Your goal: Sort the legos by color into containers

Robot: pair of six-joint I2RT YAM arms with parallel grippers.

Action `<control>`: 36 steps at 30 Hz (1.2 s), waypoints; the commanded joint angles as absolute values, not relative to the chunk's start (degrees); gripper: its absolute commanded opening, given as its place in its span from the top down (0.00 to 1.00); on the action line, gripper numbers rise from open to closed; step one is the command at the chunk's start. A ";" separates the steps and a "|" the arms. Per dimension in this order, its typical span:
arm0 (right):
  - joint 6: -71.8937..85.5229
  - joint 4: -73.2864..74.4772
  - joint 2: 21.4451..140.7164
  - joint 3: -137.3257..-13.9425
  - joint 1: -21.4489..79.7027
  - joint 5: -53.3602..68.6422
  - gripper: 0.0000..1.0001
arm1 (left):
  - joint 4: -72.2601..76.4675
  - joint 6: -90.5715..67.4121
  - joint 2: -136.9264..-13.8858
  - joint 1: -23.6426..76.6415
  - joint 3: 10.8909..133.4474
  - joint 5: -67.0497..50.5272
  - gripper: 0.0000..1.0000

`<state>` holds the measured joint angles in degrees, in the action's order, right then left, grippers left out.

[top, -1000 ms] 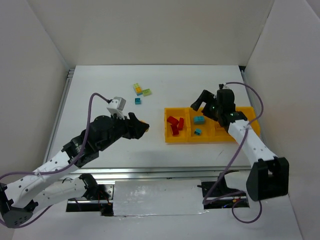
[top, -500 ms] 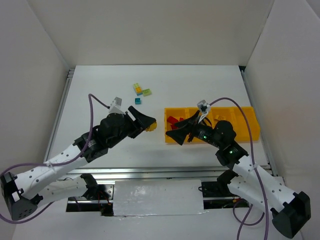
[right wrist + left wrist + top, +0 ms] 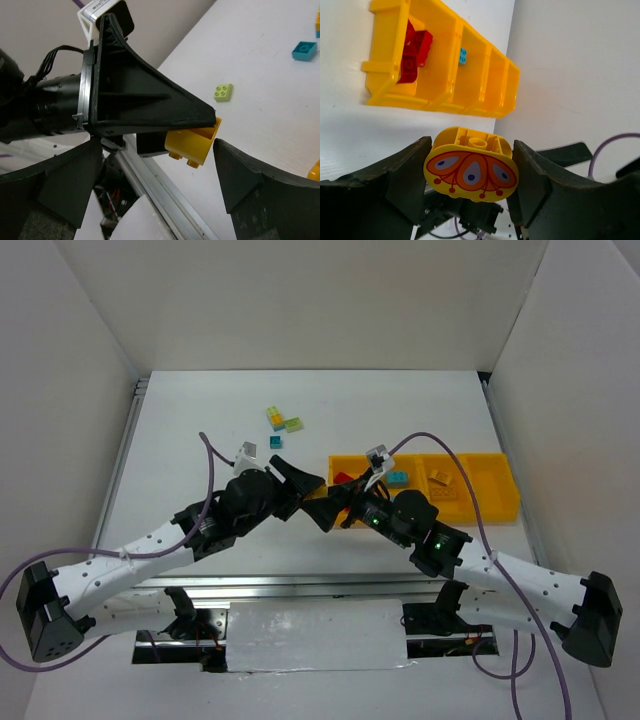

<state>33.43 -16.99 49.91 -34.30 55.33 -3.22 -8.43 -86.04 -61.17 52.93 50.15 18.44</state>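
The overhead camera looks down from above the near edge over the whole table (image 3: 200, 430). Wrist cameras sit close behind the left gripper (image 3: 472, 150) and right gripper (image 3: 157, 150), facing each other, sharing the yellow brick (image 3: 470, 167).

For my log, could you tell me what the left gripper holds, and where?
A yellow printed brick, pinched at its two ends by the left gripper.

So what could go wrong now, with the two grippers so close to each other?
1. The left gripper holds the yellow brick only by its ends. If the open right gripper knocks it, it may fall outside the tray.
2. The fingers of both grippers nearly meet, so they may collide.
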 commanded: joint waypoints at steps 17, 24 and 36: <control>30.41 -22.66 52.39 -33.33 59.68 -22.94 0.14 | -6.33 -86.84 -58.19 53.88 52.38 23.29 1.00; 29.53 -21.10 46.41 -30.41 59.68 -24.43 0.09 | -5.01 -85.34 -58.01 53.88 52.38 22.77 1.00; 30.41 -21.71 47.20 -31.03 59.77 -22.24 0.09 | -5.80 -83.94 -61.17 53.88 54.84 22.06 1.00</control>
<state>30.39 -19.92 47.07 -30.41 59.70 -22.90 -7.35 -85.41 -60.95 53.56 51.83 21.74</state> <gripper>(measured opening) 0.907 0.743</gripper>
